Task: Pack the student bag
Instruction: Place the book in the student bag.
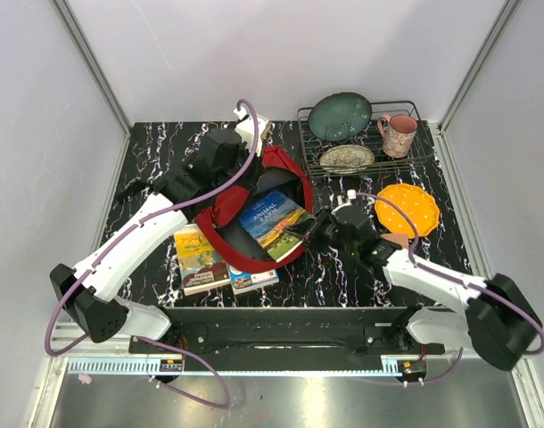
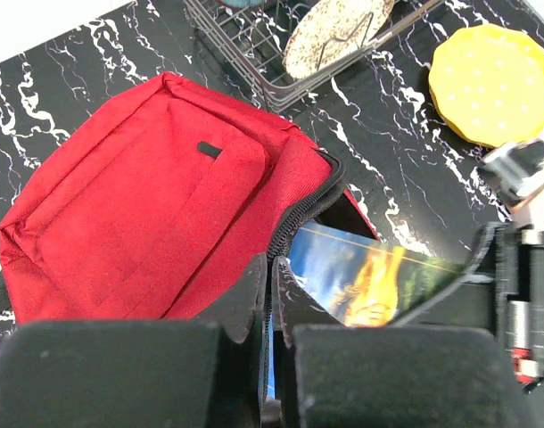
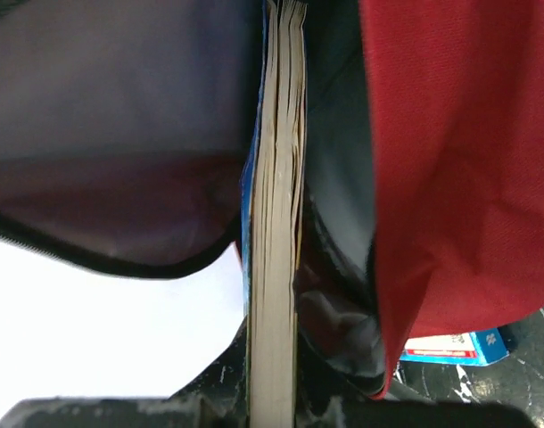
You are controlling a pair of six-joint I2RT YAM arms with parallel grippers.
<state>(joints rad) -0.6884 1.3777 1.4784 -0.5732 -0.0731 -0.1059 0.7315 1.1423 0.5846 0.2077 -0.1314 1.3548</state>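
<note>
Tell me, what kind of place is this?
Probably a robot test lab, not a home. Plain white walls box in a marbled table, a left arm and right arm are mounted at its near edge, and a dish rack sits near a student bag.

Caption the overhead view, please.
Right gripper holds a book in the mouth of the red student bag; left gripper pinches its edge.

White left arm (image 1: 134, 241) and right arm (image 1: 432, 281), black fingers (image 2: 241, 299), purple cables (image 1: 254, 143).

Wire rack (image 1: 390, 162) w/ teal plate (image 1: 340, 116), speckled plate (image 1: 347, 159) & pink mug (image 1: 397, 135) (yellow plate (image 1: 407, 209) on tabletop nearby).
</note>
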